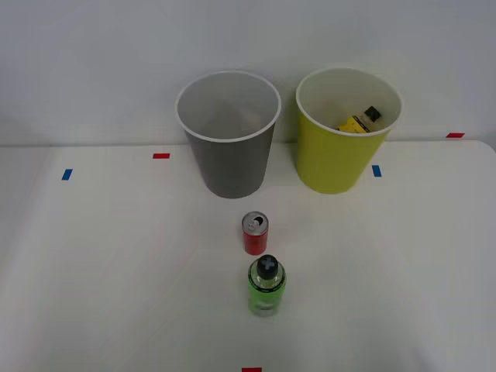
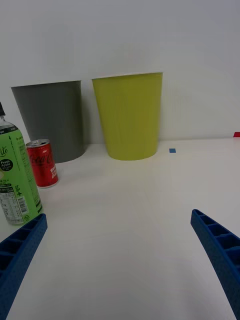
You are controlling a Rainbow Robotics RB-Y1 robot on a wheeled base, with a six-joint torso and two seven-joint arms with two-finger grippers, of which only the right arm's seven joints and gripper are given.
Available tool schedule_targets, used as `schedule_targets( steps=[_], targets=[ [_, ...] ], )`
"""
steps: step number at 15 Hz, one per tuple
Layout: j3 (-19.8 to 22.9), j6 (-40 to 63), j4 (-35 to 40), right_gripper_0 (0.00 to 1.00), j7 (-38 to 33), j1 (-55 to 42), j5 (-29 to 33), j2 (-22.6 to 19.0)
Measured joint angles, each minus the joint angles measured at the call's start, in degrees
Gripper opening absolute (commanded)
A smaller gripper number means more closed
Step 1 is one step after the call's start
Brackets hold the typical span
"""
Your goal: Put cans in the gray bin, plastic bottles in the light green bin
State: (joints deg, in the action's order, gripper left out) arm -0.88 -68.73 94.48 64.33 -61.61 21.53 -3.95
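Down low over the white worktop (image 2: pixel 130 240), the right claw (image 2: pixel 120 260) is spread wide, its two blue ribbed fingers (image 2: pixel 217 245) standing far apart with nothing between them and only bare surface under the gap. Just beyond one finger stands the green bottle (image 2: pixel 15 180), upright, its label facing the wrist camera; the front view shows its black cap on top and places it near the middle of the worktop, toward the near edge (image 1: pixel 266 287). Right behind it, a little toward the far edge and close but apart, the red can (image 1: pixel 254 233) stands upright with its silver top and pull tab showing. Farther back still, near the far edge where the worktop meets the wall, the gray bin (image 1: pixel 229 167) and the light green bin (image 1: pixel 333 159) stand side by side with a narrow gap between them, the gray one on the left. Inside the light green bin lies the yellow bottle (image 1: pixel 358 122), tilted, its black cap pointing up toward the far right of the rim. Small blue and red tape marks (image 1: pixel 160 156) dot the worktop near its far edge, with another red one at the near edge.
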Motion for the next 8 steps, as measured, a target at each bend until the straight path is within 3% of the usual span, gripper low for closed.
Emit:
schedule_targets(
  steps=[8],
  targets=[
    [0.0,0.0,0.0,1.00,0.0,0.0,0.0,0.0]
  ],
)
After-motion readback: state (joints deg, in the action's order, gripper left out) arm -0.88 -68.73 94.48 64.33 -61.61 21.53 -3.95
